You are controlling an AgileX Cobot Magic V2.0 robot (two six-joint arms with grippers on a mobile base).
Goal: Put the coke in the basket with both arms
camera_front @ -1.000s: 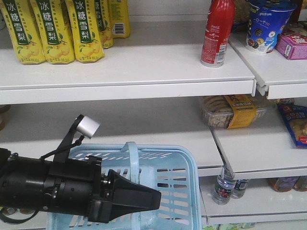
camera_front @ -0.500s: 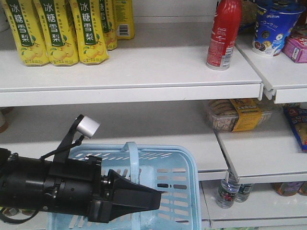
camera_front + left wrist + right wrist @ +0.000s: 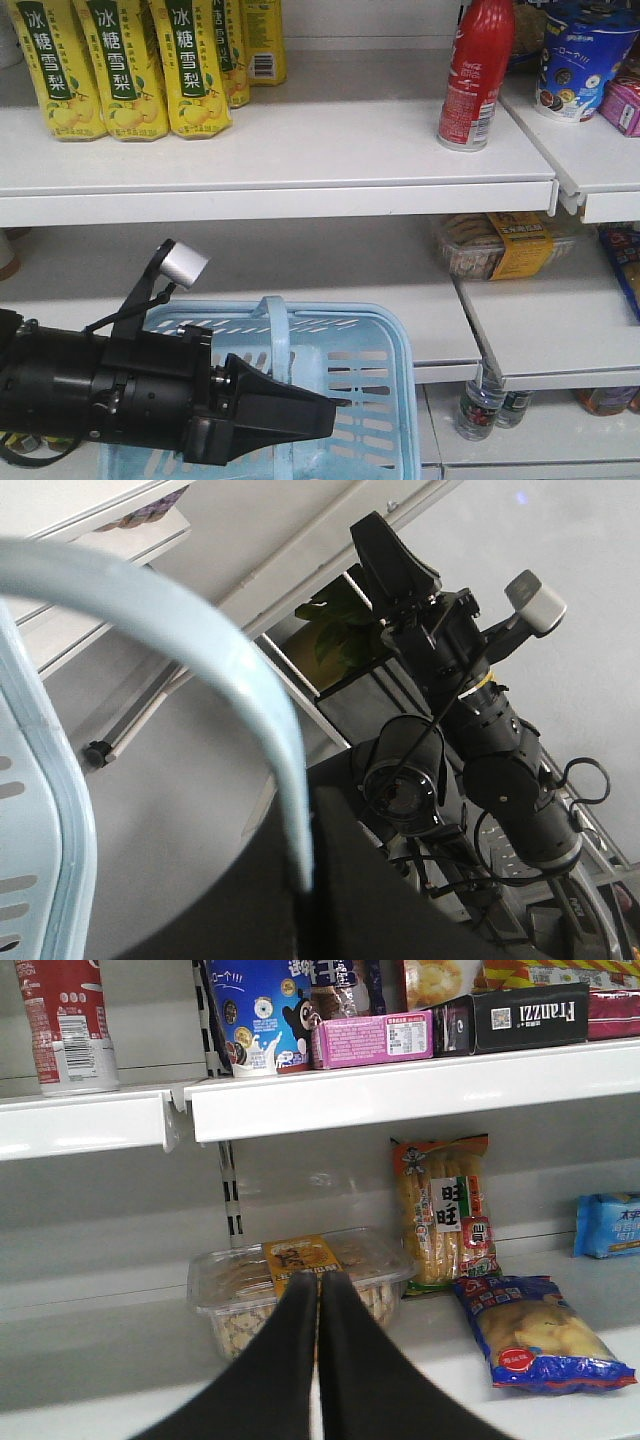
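Observation:
The coke (image 3: 473, 75), a red bottle, stands upright on the upper shelf (image 3: 300, 200) near its right end. It also shows at the top left of the right wrist view (image 3: 65, 1025). The light blue basket (image 3: 400, 400) hangs low in front. My left gripper (image 3: 325, 412) is shut on the basket's handle (image 3: 275, 340). In the left wrist view the handle (image 3: 200, 620) runs down between the closed jaws of the left gripper (image 3: 305, 880). My right gripper (image 3: 318, 1280) is shut and empty. It sits below and right of the coke and is out of the front view.
Yellow pear-drink cartons (image 3: 120, 65) stand at the upper shelf's left. A blue cup (image 3: 585, 60) and pink box (image 3: 370, 1040) sit right of the coke. A clear cookie box (image 3: 240, 1290) and snack bags (image 3: 540, 1335) lie on the middle shelf. Water bottles (image 3: 480, 405) stand below.
In the front view the shelves and the coke have drifted right and slightly down. The left arm and basket keep the same place in the frame.

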